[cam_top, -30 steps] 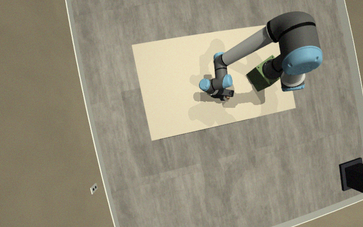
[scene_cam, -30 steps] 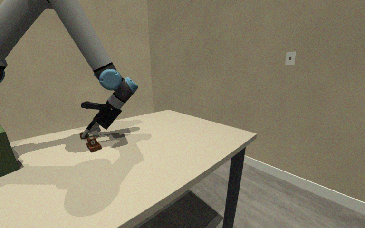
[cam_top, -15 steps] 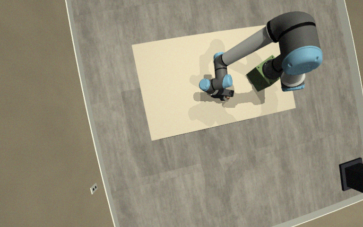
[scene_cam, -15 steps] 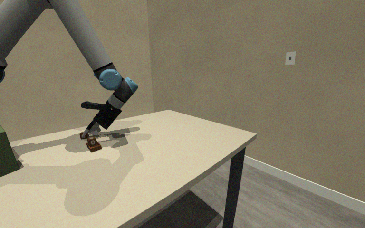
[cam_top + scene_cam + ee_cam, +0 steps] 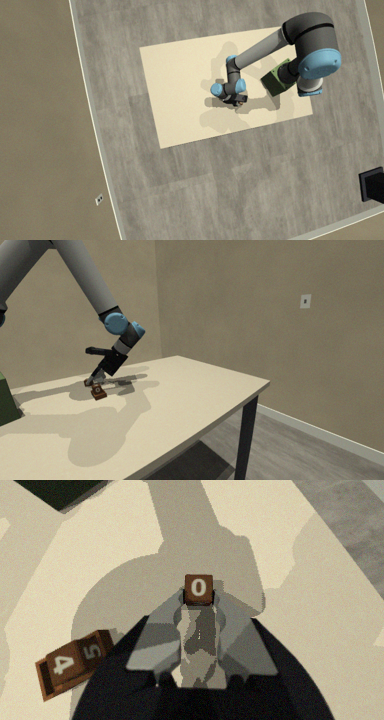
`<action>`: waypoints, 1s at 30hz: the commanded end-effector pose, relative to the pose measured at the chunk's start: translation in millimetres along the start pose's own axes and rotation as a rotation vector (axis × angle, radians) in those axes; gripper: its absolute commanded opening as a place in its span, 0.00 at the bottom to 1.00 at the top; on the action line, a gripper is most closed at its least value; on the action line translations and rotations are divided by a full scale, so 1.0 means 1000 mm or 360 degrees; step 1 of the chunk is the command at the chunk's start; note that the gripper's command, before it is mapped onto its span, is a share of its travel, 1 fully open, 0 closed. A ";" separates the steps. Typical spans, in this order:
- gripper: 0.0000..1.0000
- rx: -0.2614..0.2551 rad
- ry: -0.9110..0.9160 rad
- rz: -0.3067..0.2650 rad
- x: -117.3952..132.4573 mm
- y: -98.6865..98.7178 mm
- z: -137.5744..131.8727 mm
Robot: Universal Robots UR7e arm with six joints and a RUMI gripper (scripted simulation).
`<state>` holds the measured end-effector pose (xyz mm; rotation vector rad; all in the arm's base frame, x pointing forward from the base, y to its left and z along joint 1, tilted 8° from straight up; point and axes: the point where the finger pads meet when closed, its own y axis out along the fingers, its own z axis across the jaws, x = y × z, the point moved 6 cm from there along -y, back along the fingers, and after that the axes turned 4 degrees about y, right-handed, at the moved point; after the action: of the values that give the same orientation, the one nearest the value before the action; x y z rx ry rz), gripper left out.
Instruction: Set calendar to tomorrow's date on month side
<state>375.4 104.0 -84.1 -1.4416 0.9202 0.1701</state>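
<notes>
My gripper (image 5: 89, 382) (image 5: 198, 590) is shut on a brown cube (image 5: 198, 587) held at its fingertips. The cube's face with a white 0 shows to the wrist camera; in the exterior view the fingers partly cover it, low at the table. Whether it touches the table is unclear. The brown tray (image 5: 99, 396) (image 5: 39, 669) stands apart from it, left of the fingers in the wrist view. A second cube (image 5: 97, 388) (image 5: 62, 664) is in the tray, showing 4 and 5 to the wrist camera and 0 to the exterior view. Whether it sits flat is unclear.
The green base block (image 5: 273, 84) (image 5: 7, 406) (image 5: 60, 491) carries the arm near one end of the pale table (image 5: 175, 113) (image 5: 198, 398). The arm reaches over the table and its shadows fall around the tray. A black object (image 5: 375, 183) stands away from the table.
</notes>
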 end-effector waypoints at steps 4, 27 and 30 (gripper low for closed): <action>0.10 0.0001 0.0000 -0.0002 0.000 0.000 0.000; 0.40 0.0001 0.0000 -0.0002 0.000 0.000 0.000; 0.40 0.0001 0.0000 -0.0002 0.000 0.000 0.000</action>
<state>375.4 104.0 -84.1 -1.4416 0.9202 0.1701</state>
